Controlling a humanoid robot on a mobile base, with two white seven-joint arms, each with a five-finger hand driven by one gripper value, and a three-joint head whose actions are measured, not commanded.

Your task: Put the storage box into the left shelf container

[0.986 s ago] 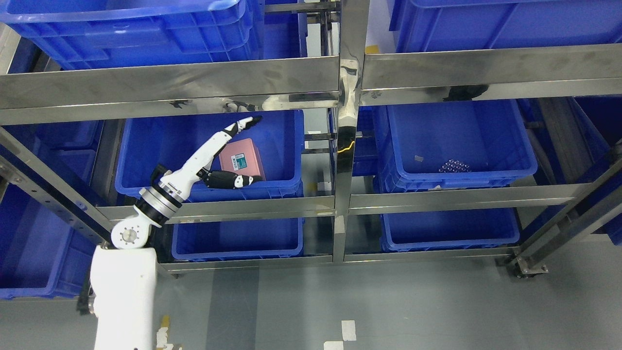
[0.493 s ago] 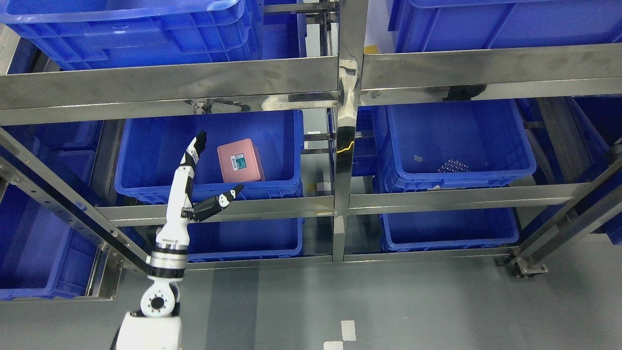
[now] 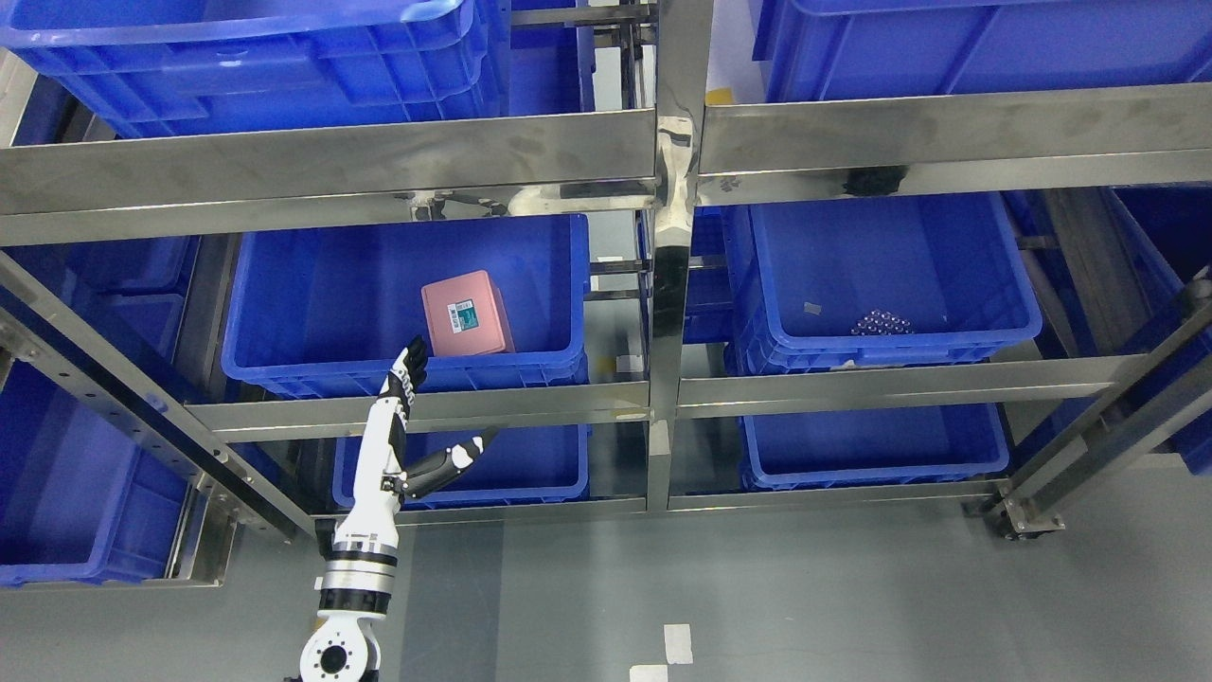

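Note:
A pink storage box (image 3: 466, 314) with a small label lies inside the blue container (image 3: 312, 355) on the middle shelf, left of the central post. My left hand (image 3: 426, 417) is below and in front of that container, outside the shelf, fingers pointing up and thumb spread to the right. It is open and holds nothing. Its wrist and forearm drop to the bottom edge. The right arm is out of view.
Steel shelf rails (image 3: 426, 412) and a central post (image 3: 668, 332) frame the bays. A second blue bin (image 3: 890, 355) on the right holds small clear items (image 3: 881, 323). More blue bins sit above, below and at far left. Grey floor (image 3: 757, 587) lies in front.
My left hand has drawn back out of the container and down, from beside the pink box to in front of the shelf rail. The pink box stays in the container.

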